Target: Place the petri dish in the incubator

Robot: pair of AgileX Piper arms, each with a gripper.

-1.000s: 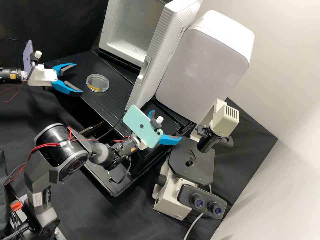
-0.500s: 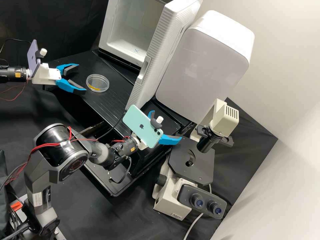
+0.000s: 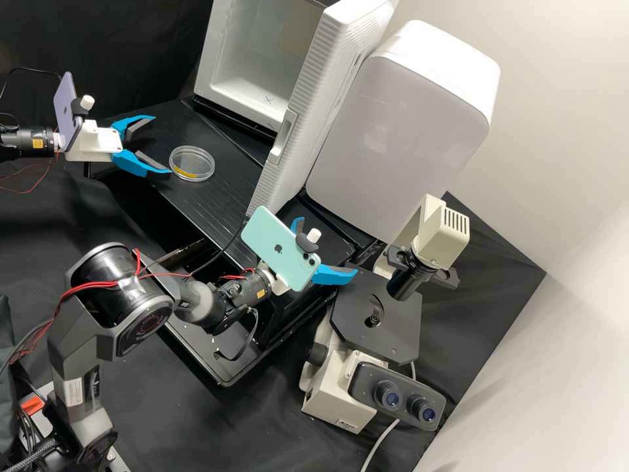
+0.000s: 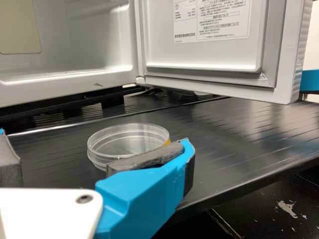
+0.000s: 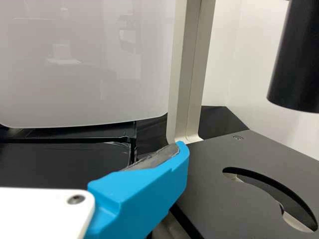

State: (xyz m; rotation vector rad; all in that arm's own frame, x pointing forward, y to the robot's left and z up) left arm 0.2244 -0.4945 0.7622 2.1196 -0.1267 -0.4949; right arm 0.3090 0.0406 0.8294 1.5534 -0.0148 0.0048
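Observation:
A clear petri dish (image 3: 192, 162) with a yellowish smear lies on the black ribbed platform (image 3: 219, 200), in front of the white incubator (image 3: 244, 62). The incubator's door (image 3: 319, 98) stands swung open. My left gripper (image 3: 159, 145) is open just left of the dish and level with it, not touching it. In the left wrist view the dish (image 4: 127, 142) lies between and slightly beyond my blue fingers (image 4: 149, 184), with the incubator's chamber (image 4: 65, 45) behind it. My right gripper (image 3: 331, 254) hangs open beside the microscope stage (image 3: 380, 321), holding nothing; one of its fingers (image 5: 149, 181) shows beside the stage plate (image 5: 234, 174).
A large white box-shaped device (image 3: 406, 124) stands right of the incubator door. A microscope (image 3: 393, 341) sits at the bench's front right, its dark tube (image 5: 296, 55) near my right gripper. The open door (image 4: 209, 45) borders the platform on the dish's right.
My left gripper has moved right and slightly away from the camera, closing on the dish with its fingers still open. The right arm and the dish have not moved.

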